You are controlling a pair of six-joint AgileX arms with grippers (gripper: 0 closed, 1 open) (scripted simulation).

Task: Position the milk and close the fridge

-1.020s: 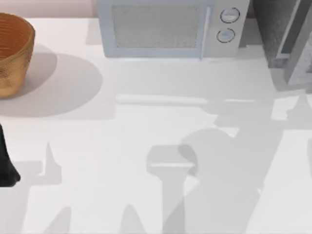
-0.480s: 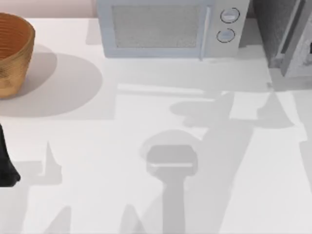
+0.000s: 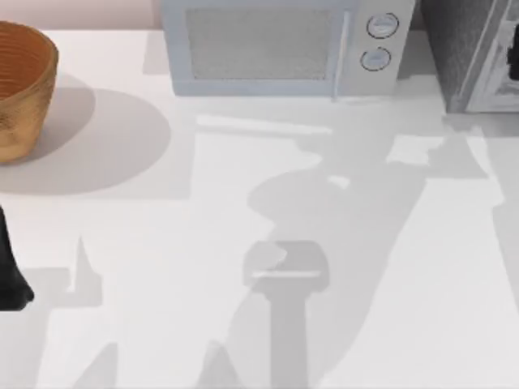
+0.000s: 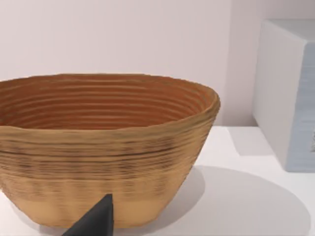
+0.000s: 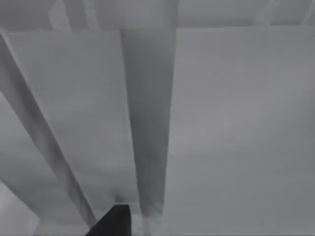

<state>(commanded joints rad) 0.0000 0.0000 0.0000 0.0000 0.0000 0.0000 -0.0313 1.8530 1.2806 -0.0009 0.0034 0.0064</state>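
Observation:
The fridge point(image 3: 456, 49) stands at the table's back right, grey with a speckled dark top. Its lighter door panel point(image 3: 493, 77) lies nearly flush against the cabinet. A dark part of my right gripper point(image 3: 513, 69) shows at the right edge, up against that door. In the right wrist view the grey door panel point(image 5: 226, 123) and its pale trim strip point(image 5: 147, 123) are very close, with a dark tip of the right gripper point(image 5: 114, 221) at the edge. The milk is hidden. My left arm point(image 3: 10, 271) is parked at the table's left edge.
A pale blue-grey microwave point(image 3: 276, 49) with two round dials stands at the back centre, left of the fridge. A woven brown basket point(image 3: 20, 89) sits at the back left, and also appears as the basket point(image 4: 103, 147) right before my left gripper point(image 4: 96, 220).
The fridge door has swung from an open angle to nearly flush with the cabinet. My right arm's shadow has moved away from the fridge. The left arm has not moved.

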